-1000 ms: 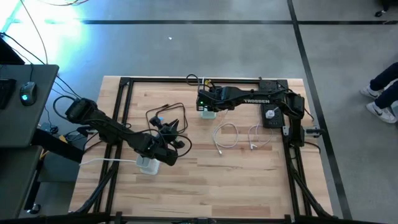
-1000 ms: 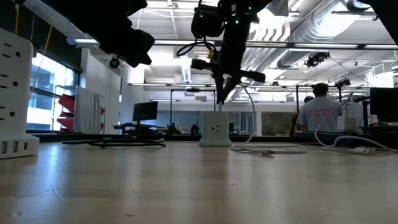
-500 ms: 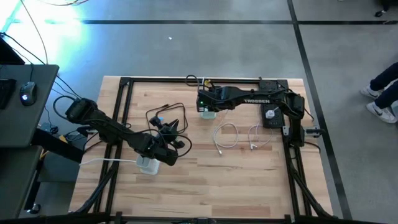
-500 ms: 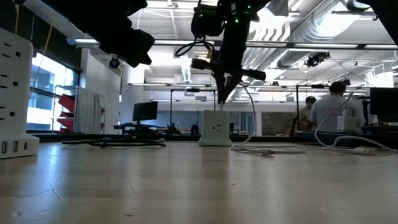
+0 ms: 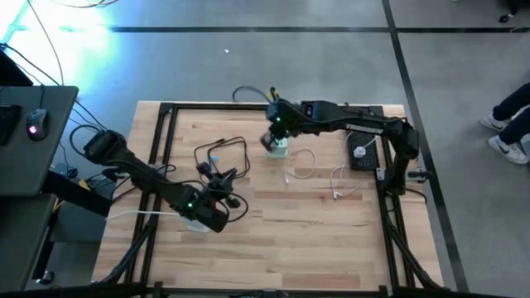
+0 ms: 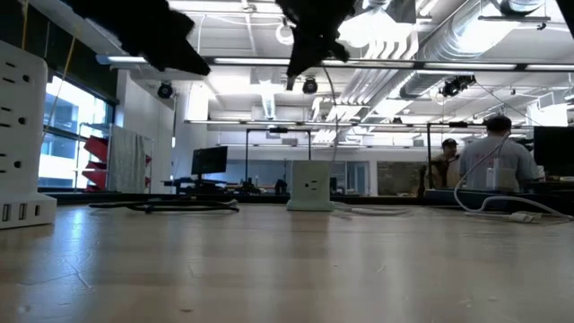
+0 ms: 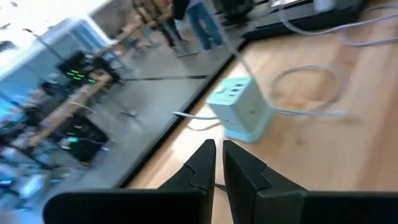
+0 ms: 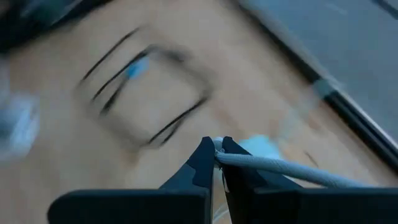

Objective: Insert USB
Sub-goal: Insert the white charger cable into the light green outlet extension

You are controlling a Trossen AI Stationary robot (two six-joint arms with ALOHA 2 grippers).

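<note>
A white USB cable (image 5: 300, 165) lies in a loop on the wooden table. My right gripper (image 5: 277, 132) (image 8: 217, 154) hovers above the far white charger cube (image 5: 276, 148) (image 6: 311, 186) and is shut on that cable. The cube stands on its base. My left gripper (image 5: 222, 204) (image 7: 218, 151) is shut with nothing between its fingers. It sits over the near white power cube (image 5: 195, 220) (image 6: 18, 135). In the left wrist view the far cube (image 7: 239, 109) shows ahead of it. My right gripper pinches the white cable close to its end (image 8: 219, 148) between the two fingertips, coming from above. The end is lifted clear. The cable (image 6: 333, 108) hangs slack below the fingers, and its loop (image 5: 305, 170) stays on the table.
A second white cable (image 5: 339, 182) lies right of the loop. A black cable with a blue end (image 5: 219, 153) is coiled between the two cubes. A black device (image 5: 361, 154) sits near the right edge. A black frame (image 5: 207, 106) rims the table. People show in the room behind (image 6: 493, 152).
My right gripper has risen well above the far cube and shifted a little toward the far edge, still shut on the cable. The cable's loop has been drawn toward the cube. My left gripper has moved slightly toward the near edge, over the near cube.
</note>
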